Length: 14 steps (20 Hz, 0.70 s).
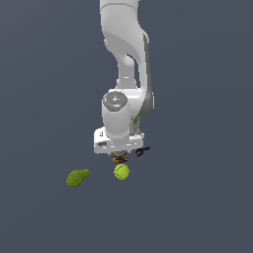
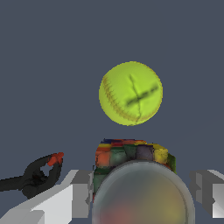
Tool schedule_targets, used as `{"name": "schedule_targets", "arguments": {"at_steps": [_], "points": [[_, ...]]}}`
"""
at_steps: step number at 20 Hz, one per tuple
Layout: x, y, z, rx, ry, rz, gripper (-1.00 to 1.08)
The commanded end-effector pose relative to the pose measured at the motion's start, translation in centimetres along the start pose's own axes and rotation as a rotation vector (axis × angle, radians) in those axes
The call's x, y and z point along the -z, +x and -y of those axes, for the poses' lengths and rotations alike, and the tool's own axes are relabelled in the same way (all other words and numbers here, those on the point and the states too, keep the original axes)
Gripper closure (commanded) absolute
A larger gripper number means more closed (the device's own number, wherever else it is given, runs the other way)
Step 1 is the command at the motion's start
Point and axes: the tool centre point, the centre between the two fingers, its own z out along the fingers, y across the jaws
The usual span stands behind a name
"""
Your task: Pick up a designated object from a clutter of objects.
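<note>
The can [image 2: 131, 155] has a grey metallic top and a dark label speckled red, yellow and blue. In the wrist view it sits directly between my two fingers [image 2: 81, 192]. My gripper [image 2: 142, 190] is open, one finger on each side of the can, with no clear squeeze on it. In the exterior view the gripper [image 1: 119, 157] is low over the can [image 1: 119, 158], which is mostly hidden under the hand. The yellow-green ball [image 1: 121, 171] lies just in front of the can and also shows in the wrist view [image 2: 130, 92].
A green lumpy leaf-like item [image 1: 77, 177] lies toward the exterior view's left. A small black-red clamp [image 1: 143, 150] lies close beside the can and also shows in the wrist view [image 2: 39, 175]. The tall white bottle is hidden from view.
</note>
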Motion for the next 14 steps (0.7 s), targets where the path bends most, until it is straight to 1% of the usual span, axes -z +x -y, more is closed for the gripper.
{"name": "schedule_targets", "arguments": {"at_steps": [1, 6, 7, 14], "points": [[-2.7, -2.1, 0.0, -0.004, 0.008, 0.055, 1.08], [-2.7, -2.1, 0.0, -0.004, 0.008, 0.055, 1.08], [0.0, 0.0, 0.0, 0.0, 0.0, -0.001, 1.08], [1.1, -0.3, 0.3, 0.0, 0.0, 0.002, 1.08]]}}
